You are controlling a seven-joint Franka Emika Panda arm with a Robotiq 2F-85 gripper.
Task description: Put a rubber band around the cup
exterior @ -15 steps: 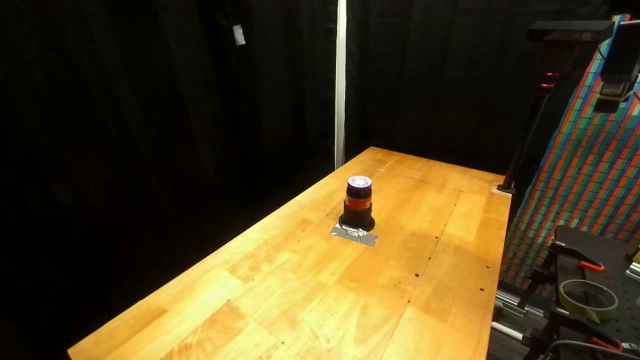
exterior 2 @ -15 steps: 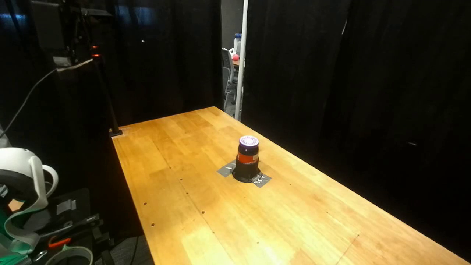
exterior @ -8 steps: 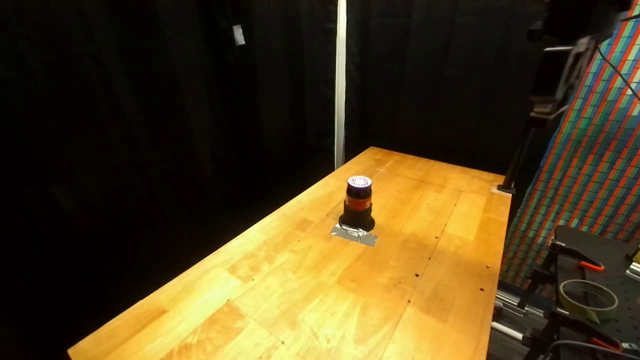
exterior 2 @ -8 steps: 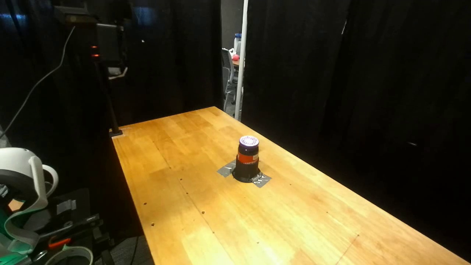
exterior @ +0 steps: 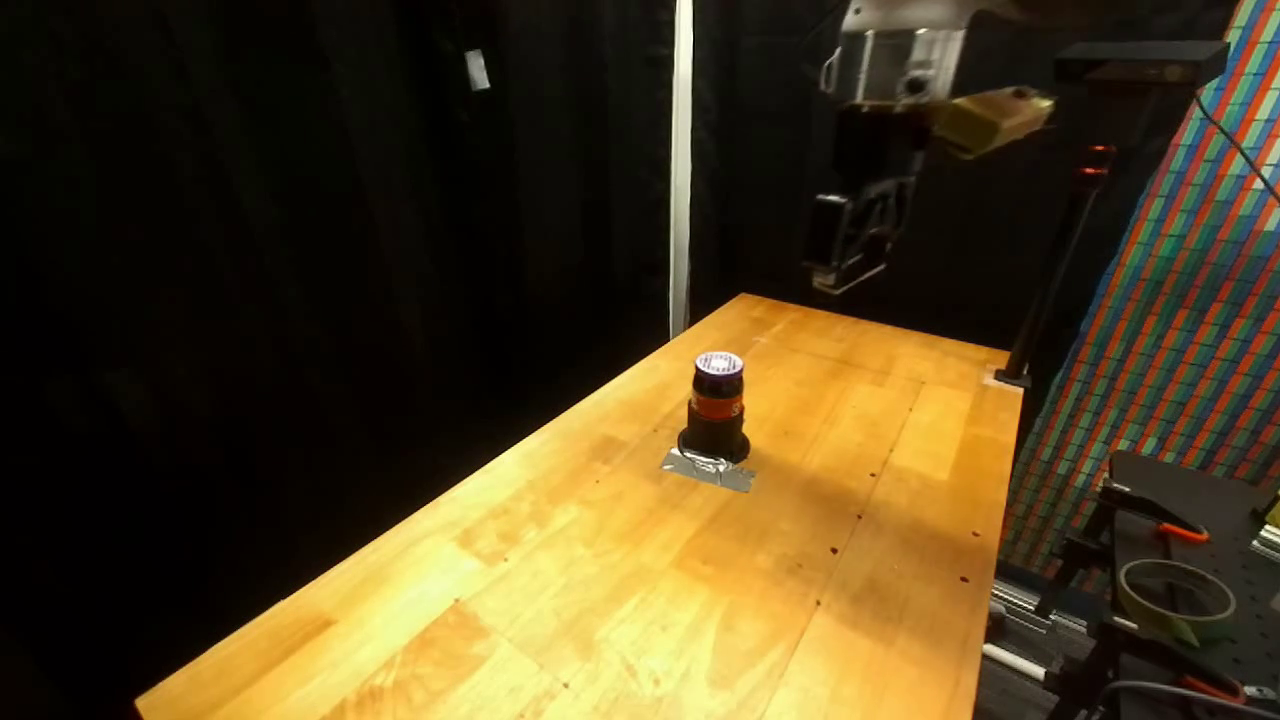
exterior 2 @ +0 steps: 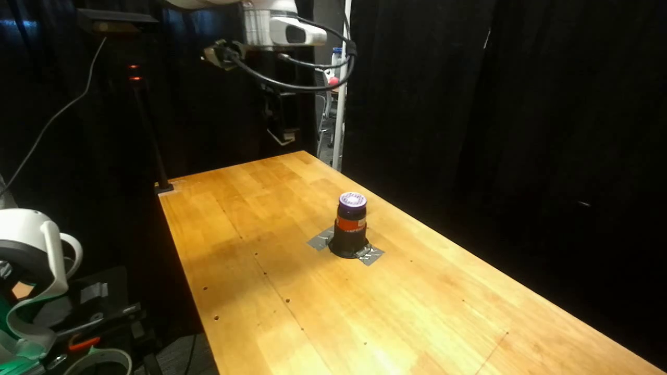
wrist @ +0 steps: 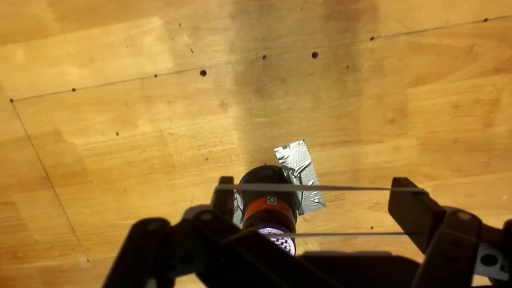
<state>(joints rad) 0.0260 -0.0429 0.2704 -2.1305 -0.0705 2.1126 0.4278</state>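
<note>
The cup, with a purple-white top, dark upper part and orange-red band, stands upright in a black base in both exterior views (exterior: 717, 407) (exterior 2: 350, 224). The wrist view shows the cup (wrist: 270, 208) below and behind the left-hand finger, its top partly hidden by that finger. My gripper (wrist: 316, 192) is open, fingers wide apart, with a pale rubber band (wrist: 344, 188) stretched around both fingertips in two strands. In both exterior views the gripper (exterior: 850, 268) (exterior 2: 281, 136) hangs well above table height, apart from the cup. The band is not around the cup.
Silver tape (wrist: 302, 176) fixes the black base to the wooden table (exterior: 600, 570). A dark pole stand (exterior: 1015, 375) rises at a table corner. A black side cart with a tape roll (exterior: 1180, 600) and a white headset (exterior 2: 31, 229) stand beside the table.
The arm has swung inward: the gripper moved left in an exterior view and right in an exterior view, from the side toward the table. The cup has not moved.
</note>
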